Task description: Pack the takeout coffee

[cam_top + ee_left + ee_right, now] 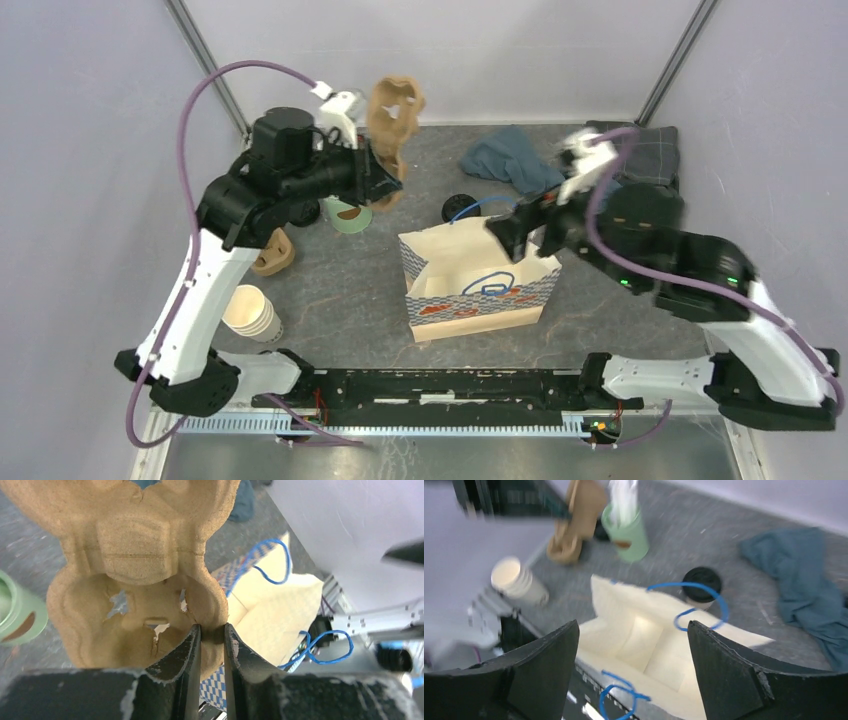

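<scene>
- top: takeout coffee (458, 208) sits on the table at the paper bag's (480, 280) 11 o'clock, teal cloth (510, 160) behind
- left wrist: left gripper (212, 630) clamped on the rim of a rough moulded-pulp carrier (140, 570)
- right wrist: right gripper (633, 630) spread wide, empty, above the bag mouth; blue handle (664, 585) loops across the cup's black lid
</scene>
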`<state>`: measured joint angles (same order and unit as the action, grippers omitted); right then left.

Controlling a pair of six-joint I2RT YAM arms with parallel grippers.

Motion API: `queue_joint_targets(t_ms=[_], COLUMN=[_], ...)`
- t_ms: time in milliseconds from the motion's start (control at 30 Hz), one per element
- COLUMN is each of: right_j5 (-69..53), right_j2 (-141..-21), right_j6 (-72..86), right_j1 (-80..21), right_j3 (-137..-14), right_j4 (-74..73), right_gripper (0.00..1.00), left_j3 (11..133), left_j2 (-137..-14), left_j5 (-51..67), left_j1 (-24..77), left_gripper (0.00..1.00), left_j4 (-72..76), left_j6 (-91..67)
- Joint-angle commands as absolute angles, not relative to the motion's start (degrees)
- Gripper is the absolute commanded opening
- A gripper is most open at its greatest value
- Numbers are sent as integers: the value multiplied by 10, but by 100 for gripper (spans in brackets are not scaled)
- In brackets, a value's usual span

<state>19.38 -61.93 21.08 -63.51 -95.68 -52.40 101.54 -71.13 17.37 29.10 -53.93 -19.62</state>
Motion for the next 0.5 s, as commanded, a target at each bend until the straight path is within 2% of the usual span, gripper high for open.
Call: queue_joint_targets(t_ms=[0,133,300,367,400,467], right_j5=[353,328,21,-120,-193,-275], right_j2=[-594,-656,-708,-731,-747,-759], right_j6=[259,218,182,213,239,280], right_j1=[-619,-561,-314,-241,-208,-190], right_j3=[-1006,-1080,-1093,-1095,-1091,-1078], right_j4=[-540,-574,-507,-475,-456,-408], right_gripper=[88,91,86,82,76,70], left_j3=[1074,1115,1081,1065,1058,1042], left_j2=[-752,-785,-776,-765,-759,-747], left_j5=[109,13,-77,-93,-104,-124], left_j1=[391,467,517,531,537,546], left_gripper=[2,2,2,2,2,2], left_j4=[-521,-563,-575,-578,-578,-578], left_j6=[-107,-38,-6,10,20,40])
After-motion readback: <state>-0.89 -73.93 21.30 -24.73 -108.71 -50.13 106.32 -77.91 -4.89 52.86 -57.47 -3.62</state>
